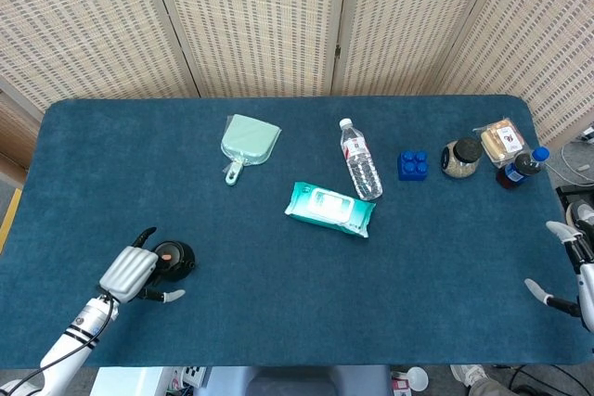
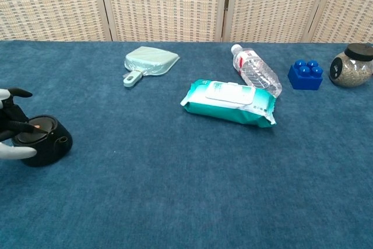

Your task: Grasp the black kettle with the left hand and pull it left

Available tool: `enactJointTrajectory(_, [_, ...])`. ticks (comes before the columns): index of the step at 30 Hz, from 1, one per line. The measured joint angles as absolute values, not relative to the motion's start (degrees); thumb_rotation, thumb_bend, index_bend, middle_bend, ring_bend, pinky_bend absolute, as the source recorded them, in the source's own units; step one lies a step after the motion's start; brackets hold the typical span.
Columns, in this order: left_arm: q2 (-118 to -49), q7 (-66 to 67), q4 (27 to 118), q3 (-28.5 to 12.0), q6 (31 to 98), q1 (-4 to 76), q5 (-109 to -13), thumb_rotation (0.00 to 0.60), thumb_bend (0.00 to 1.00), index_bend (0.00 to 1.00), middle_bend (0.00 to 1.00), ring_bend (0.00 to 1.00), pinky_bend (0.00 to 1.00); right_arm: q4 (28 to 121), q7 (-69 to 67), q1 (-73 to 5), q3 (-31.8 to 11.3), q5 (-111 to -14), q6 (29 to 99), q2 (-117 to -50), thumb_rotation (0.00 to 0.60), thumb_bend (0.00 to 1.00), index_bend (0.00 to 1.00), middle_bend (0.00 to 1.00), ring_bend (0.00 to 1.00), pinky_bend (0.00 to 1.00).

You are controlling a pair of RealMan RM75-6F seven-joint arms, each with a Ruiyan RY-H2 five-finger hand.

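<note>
The black kettle (image 1: 174,258) with an orange dot on its lid stands near the table's front left corner; in the chest view the kettle (image 2: 45,141) is at the far left. My left hand (image 1: 130,271) reaches it from the left, with dark fingers (image 2: 16,127) laid over the lid and handle. One finger sticks up behind the kettle and the pale thumb (image 2: 17,153) lies along its near side. My right hand (image 1: 577,257) hangs at the table's far right edge, fingers spread and holding nothing.
A mint dustpan (image 1: 247,144), a water bottle (image 1: 359,160) and a teal wipes pack (image 1: 329,209) lie mid-table. A blue block (image 1: 413,164), a grain jar (image 1: 459,157), a snack pack (image 1: 504,141) and a dark bottle (image 1: 520,168) stand at the back right.
</note>
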State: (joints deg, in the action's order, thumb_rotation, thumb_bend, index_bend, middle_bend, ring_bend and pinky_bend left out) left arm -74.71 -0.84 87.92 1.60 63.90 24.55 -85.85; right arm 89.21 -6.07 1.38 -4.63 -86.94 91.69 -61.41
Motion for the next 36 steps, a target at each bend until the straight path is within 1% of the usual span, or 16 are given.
enactJointTrajectory(1, [-74.7, -1.1, 88.1, 1.4, 64.0, 24.4, -85.5, 0.247, 0.11, 0.89, 0.98, 0.8, 0.0, 89.1, -6.1, 1.4, -4.6, -86.9, 91.7, -61.4, 0.6, 0.12, 0.18, 0.22, 0.09, 0.08])
enactJointTrajectory(3, [-74.7, -1.6, 88.4, 1.2, 64.1, 24.3, -85.0, 0.227, 0.1, 0.91, 0.99, 0.82, 0.0, 89.0, -6.3, 1.3, -4.7, -86.9, 91.6, -61.5, 0.6, 0.12, 0.18, 0.22, 0.09, 0.08])
enactJointTrajectory(7, [-74.8, -2.8, 89.1, 0.4, 65.1, 23.6, -83.7, 0.216, 0.1, 0.94, 1.0, 0.85, 0.01, 88.6, -6.6, 1.1, -4.7, -87.0, 91.3, -61.7, 0.6, 0.12, 0.18, 0.22, 0.09, 0.08])
enactJointTrajectory(9, [-75.0, -2.9, 89.3, -0.1, 66.0, 23.2, -83.3, 0.276, 0.1, 0.95, 1.0, 0.86, 0.01, 88.6, -6.7, 1.0, -4.7, -87.1, 91.4, -61.7, 0.6, 0.12, 0.18, 0.22, 0.09, 0.08])
enactJointTrajectory(11, [-75.2, -3.0, 89.5, -0.6, 67.3, 22.6, -82.8, 0.348, 0.1, 0.96, 1.0, 0.87, 0.01, 88.6, -6.7, 0.9, -4.8, -87.1, 91.3, -61.7, 0.6, 0.12, 0.18, 0.22, 0.09, 0.08])
enactJointTrajectory(13, [-75.4, -3.6, 89.6, -1.1, 68.4, 22.1, -82.5, 0.35, 0.1, 0.97, 1.0, 0.88, 0.01, 88.6, -6.6, 0.8, -4.8, -87.2, 91.2, -61.8, 0.6, 0.12, 0.18, 0.22, 0.09, 0.08])
enactJointTrajectory(19, [-75.4, -5.9, 89.9, -2.5, 71.4, 20.4, -81.5, 0.346, 0.1, 1.0, 1.0, 0.9, 0.01, 88.3, -6.7, 0.7, -4.6, -87.2, 91.1, -62.3, 0.6, 0.12, 0.18, 0.22, 0.09, 0.08])
enactJointTrajectory(22, [-75.2, -6.1, 90.3, -3.2, 73.2, 19.5, -80.9, 0.338, 0.1, 1.0, 1.0, 0.9, 0.03, 88.3, -6.6, 0.7, -4.6, -87.3, 91.2, -62.3, 0.6, 0.12, 0.18, 0.22, 0.09, 0.08])
enactJointTrajectory(24, [-75.0, -6.2, 90.6, -3.8, 74.4, 18.9, -80.4, 0.324, 0.1, 1.0, 1.0, 0.91, 0.05, 88.4, -6.6, 0.7, -4.6, -87.5, 91.3, -62.3, 0.6, 0.12, 0.18, 0.22, 0.09, 0.08])
enactJointTrajectory(27, [-74.8, -6.3, 91.2, -4.8, 76.0, 18.0, -79.6, 0.276, 0.12, 1.0, 1.0, 0.91, 0.1, 88.4, -6.6, 0.7, -4.6, -87.6, 91.5, -62.3, 0.6, 0.12, 0.18, 0.22, 0.09, 0.08])
enactJointTrajectory(28, [-74.7, -6.3, 91.3, -5.1, 76.5, 17.8, -79.3, 0.261, 0.13, 1.0, 1.0, 0.91, 0.11, 88.4, -6.5, 0.8, -4.6, -87.6, 91.5, -62.3, 0.6, 0.12, 0.18, 0.22, 0.09, 0.08])
enactJointTrajectory(31, [-74.6, -6.1, 91.5, -6.0, 77.7, 17.1, -78.6, 0.24, 0.21, 1.0, 1.0, 0.92, 0.15, 88.3, -6.6, 0.8, -4.5, -87.5, 91.5, -62.4, 0.6, 0.12, 0.18, 0.22, 0.09, 0.08])
enactJointTrajectory(33, [-74.6, -5.9, 91.6, -6.6, 78.4, 16.8, -78.2, 0.243, 0.25, 1.0, 1.0, 0.92, 0.15, 88.3, -6.6, 0.9, -4.5, -87.4, 91.5, -62.4, 0.6, 0.12, 0.18, 0.22, 0.09, 0.08])
enactJointTrajectory(36, [-74.7, -5.4, 91.7, -7.3, 79.1, 16.5, -77.7, 0.263, 0.29, 1.0, 1.0, 0.92, 0.16, 88.3, -6.6, 0.9, -4.5, -87.4, 91.6, -62.4, 0.6, 0.12, 0.18, 0.22, 0.09, 0.08])
